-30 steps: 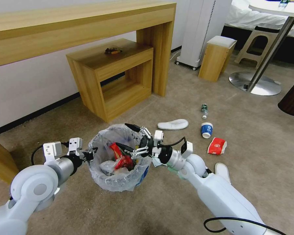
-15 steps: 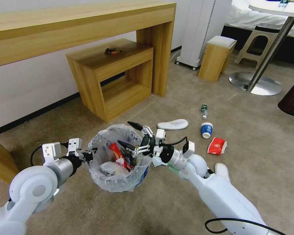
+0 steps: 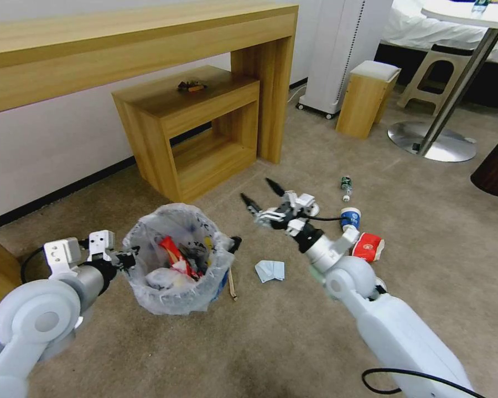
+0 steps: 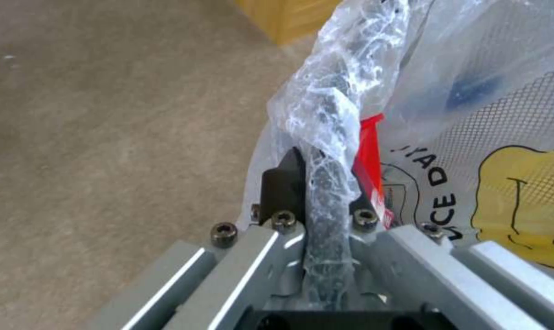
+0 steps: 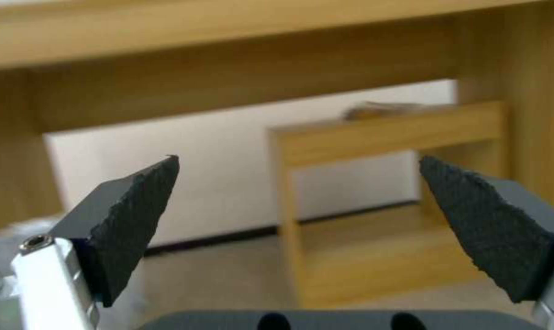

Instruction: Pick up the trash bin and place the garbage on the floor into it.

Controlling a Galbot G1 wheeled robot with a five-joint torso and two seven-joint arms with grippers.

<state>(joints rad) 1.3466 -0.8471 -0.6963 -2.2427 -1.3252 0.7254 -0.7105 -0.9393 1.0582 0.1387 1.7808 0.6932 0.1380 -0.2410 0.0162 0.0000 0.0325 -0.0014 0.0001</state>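
A: Where is the trash bin (image 3: 174, 260)?

B: It stands on the beige carpet floor (image 3: 271, 342), in front of the low wooden shelf unit (image 3: 191, 130). Its crinkled plastic liner (image 4: 326, 98) is folded over the rim, and red wrappers and other litter lie inside.

A: And the left gripper (image 3: 128, 257)?

B: At the bin's near-left rim, clamped on it. The left wrist view shows the dark rim, wrapped in plastic, pinched between the 2 fingers (image 4: 280, 188).

A: The right one?

B: The right gripper (image 3: 264, 198) is raised above the carpet to the right of the bin, apart from it, its 2 black fingertips (image 5: 130, 215) spread wide with nothing between them. It faces the wooden desk (image 3: 138, 50).

A: What garbage is out on the floor?

B: A thin stick (image 3: 232, 283) just beside the bin, a folded tissue (image 3: 270, 270) near it, a blue paper cup (image 3: 350, 216), a red packet (image 3: 368, 246), a small bottle (image 3: 346, 187) farther off, and a white slipper (image 3: 313, 208) partly hidden behind the right gripper.
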